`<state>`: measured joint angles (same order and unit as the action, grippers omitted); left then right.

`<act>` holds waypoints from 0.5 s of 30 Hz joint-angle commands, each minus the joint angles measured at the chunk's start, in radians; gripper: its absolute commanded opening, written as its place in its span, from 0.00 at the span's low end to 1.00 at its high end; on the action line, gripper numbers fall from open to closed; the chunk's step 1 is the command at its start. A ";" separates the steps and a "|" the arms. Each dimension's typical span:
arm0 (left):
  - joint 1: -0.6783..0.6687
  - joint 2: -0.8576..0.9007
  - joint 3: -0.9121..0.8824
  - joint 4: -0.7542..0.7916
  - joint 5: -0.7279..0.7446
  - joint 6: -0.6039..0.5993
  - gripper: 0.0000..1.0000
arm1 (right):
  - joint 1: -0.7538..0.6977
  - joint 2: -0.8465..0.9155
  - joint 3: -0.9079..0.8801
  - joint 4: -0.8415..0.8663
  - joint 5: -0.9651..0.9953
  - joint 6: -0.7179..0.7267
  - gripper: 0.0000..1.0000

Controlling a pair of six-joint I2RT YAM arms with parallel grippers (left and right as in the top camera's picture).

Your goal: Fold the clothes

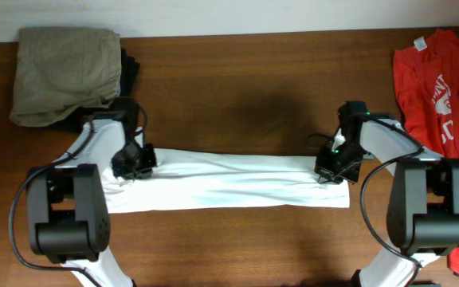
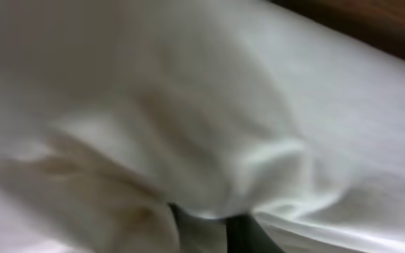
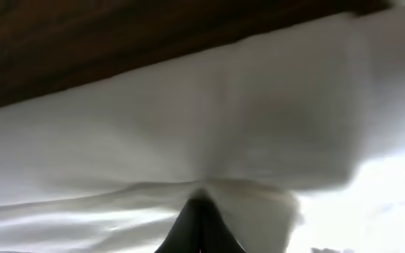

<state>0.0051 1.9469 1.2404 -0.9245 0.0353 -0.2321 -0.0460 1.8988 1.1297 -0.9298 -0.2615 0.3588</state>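
A dark brown wooden table (image 1: 237, 88) runs beneath a strip of pale wall (image 1: 213, 16), and across its middle lies the white short-sleeved cotton T-shirt (image 1: 229, 183), already gathered into a long, narrow band from one arm to the other, with creases along its upper edge. The left gripper (image 1: 136, 162) sits on the band's left end and the right gripper (image 1: 331, 170) on its right end, both low against the cloth. In the right wrist view the dark fingertips (image 3: 199, 225) meet at a point from which the fabric puckers outward, so those jaws are closed on a pinch of shirt. The left wrist view is blurred, but cloth bunches between two dark fingers (image 2: 248, 237), so that pair too appears clamped on the fabric. A crumpled khaki garment (image 1: 62, 72) rests on a black folded garment (image 1: 130, 68) at the far left corner, and a red T-shirt with white print (image 1: 433, 80) lies at the right edge, all well apart from the white band. The shirt looks light, thin and limp: it will sag between two holds, drag on the wood and slip its layers unless every layer is caught. The best hold is likely at the band's end corners, gripping through the whole stack, so that one end can be carried over onto the other without the fold spilling open
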 commanded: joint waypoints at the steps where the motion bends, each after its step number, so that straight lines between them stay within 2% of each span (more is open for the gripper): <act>1: 0.052 0.033 -0.024 0.010 -0.084 -0.010 0.23 | -0.058 0.021 -0.021 0.030 0.142 0.021 0.04; 9: 0.055 -0.063 0.044 -0.029 -0.084 -0.010 0.24 | -0.073 0.014 0.166 -0.114 0.158 0.012 0.04; 13: 0.054 -0.193 0.079 -0.057 -0.084 -0.009 0.37 | -0.074 -0.023 0.322 -0.251 0.240 0.012 0.04; 14: 0.054 -0.235 0.080 -0.056 -0.084 -0.009 0.52 | -0.077 -0.045 0.357 -0.279 0.260 0.011 0.04; 15: 0.054 -0.265 0.080 -0.056 -0.084 -0.009 0.59 | -0.080 -0.061 0.379 -0.296 0.265 0.004 0.08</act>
<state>0.0551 1.8286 1.2812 -0.9798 -0.0265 -0.2325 -0.1154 1.9083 1.4147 -1.1812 -0.0872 0.3664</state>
